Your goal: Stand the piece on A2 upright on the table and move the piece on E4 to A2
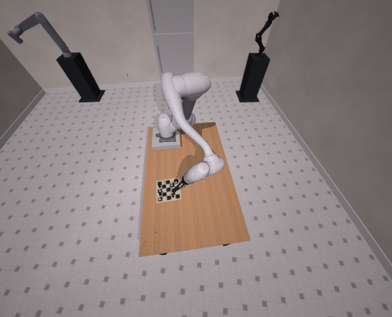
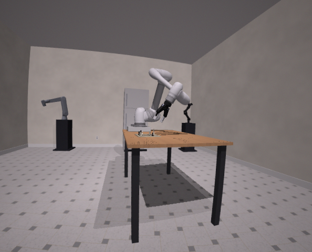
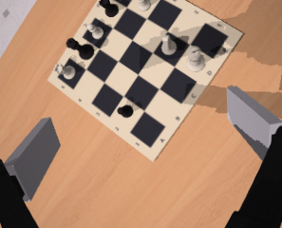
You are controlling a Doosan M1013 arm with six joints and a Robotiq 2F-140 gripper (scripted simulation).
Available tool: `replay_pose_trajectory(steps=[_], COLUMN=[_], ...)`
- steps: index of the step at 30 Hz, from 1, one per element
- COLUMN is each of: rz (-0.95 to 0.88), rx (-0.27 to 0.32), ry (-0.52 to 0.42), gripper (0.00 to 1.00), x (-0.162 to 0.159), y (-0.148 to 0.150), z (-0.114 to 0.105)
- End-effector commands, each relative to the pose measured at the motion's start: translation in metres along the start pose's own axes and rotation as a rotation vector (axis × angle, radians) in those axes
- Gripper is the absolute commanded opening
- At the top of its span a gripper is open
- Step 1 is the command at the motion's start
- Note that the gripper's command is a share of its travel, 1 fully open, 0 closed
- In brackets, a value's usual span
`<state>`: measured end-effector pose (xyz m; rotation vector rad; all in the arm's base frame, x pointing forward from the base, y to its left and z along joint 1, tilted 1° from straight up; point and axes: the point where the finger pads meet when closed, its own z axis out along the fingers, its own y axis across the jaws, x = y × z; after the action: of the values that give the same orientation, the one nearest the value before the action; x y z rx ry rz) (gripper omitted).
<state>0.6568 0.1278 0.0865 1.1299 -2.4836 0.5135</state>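
A small chessboard [image 3: 141, 57] lies on the wooden table [image 1: 193, 201], and it also shows in the top view [image 1: 169, 191]. Several black and white pieces stand on it. One black piece [image 3: 79, 47] near the board's left edge stands upright. A lone black pawn [image 3: 124, 110] stands near the board's near edge. Two taller white pieces [image 3: 169, 45] [image 3: 196, 59] stand on the right side. The edge letters are small but readable. My gripper [image 3: 140, 118] [image 2: 163, 114] is open and empty, well above the board's near edge.
The arm's base [image 1: 165, 136] stands at the table's far end. Two other arms on black pedestals [image 1: 80, 76] [image 1: 252, 76] stand far off by the back wall. The board lies close to the table's left edge.
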Motion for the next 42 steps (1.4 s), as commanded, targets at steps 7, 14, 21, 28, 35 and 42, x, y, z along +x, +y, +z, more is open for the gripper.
replay_pose_trajectory(steps=[7, 14, 21, 28, 35, 42], rz=[0.317, 0.399, 0.399, 0.399, 0.395, 0.395], rx=[-0.231, -0.286, -0.286, -0.286, -0.291, -0.291], ry=[-0.340, -0.421, -0.421, -0.421, -0.421, -0.421], gripper=[1.00, 1.00, 1.00, 1.00, 1.00, 0.20], x=[0.014, 0.017, 0.017, 0.017, 0.004, 0.003], y=[-0.044, -0.058, -0.058, -0.058, -0.050, -0.050], z=[0.016, 0.020, 0.020, 0.020, 0.046, 0.048])
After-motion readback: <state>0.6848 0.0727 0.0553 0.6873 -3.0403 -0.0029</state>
